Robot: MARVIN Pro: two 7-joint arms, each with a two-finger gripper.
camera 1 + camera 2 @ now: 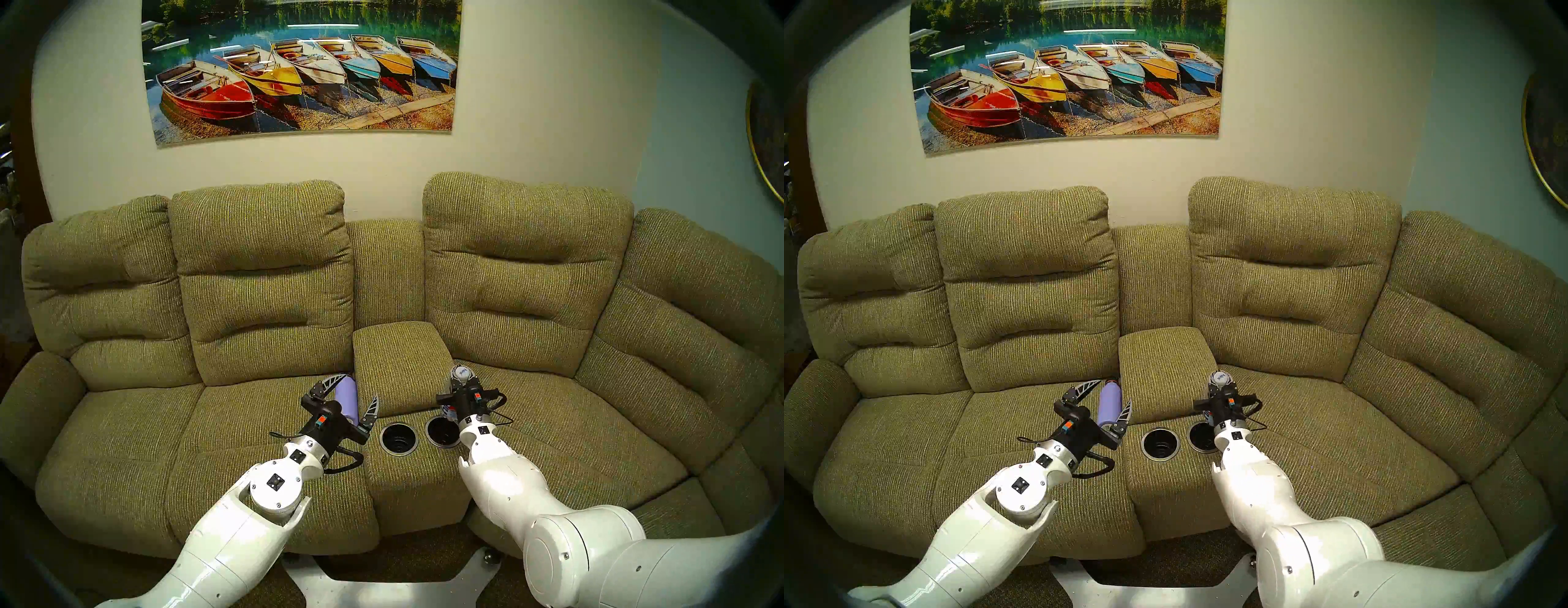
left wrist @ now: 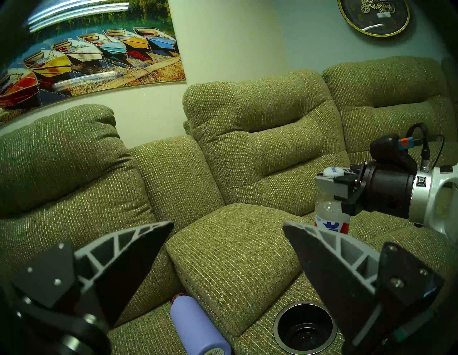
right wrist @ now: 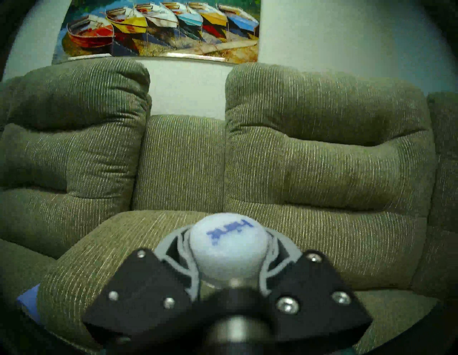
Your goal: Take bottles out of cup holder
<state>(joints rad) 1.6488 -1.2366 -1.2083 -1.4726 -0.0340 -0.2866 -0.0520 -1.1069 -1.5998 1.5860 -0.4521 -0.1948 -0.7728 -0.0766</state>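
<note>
Olive sofa console: right gripper pinches the clear bottle, clear of its well; left gripper spread. Next: set it down.

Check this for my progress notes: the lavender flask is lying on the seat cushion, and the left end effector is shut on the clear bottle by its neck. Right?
Not quite: it is the right end effector that is shut on the clear bottle by its neck; the left end effector is open and empty. The left wrist view shows this. The lavender flask does lie on the seat cushion.
</note>
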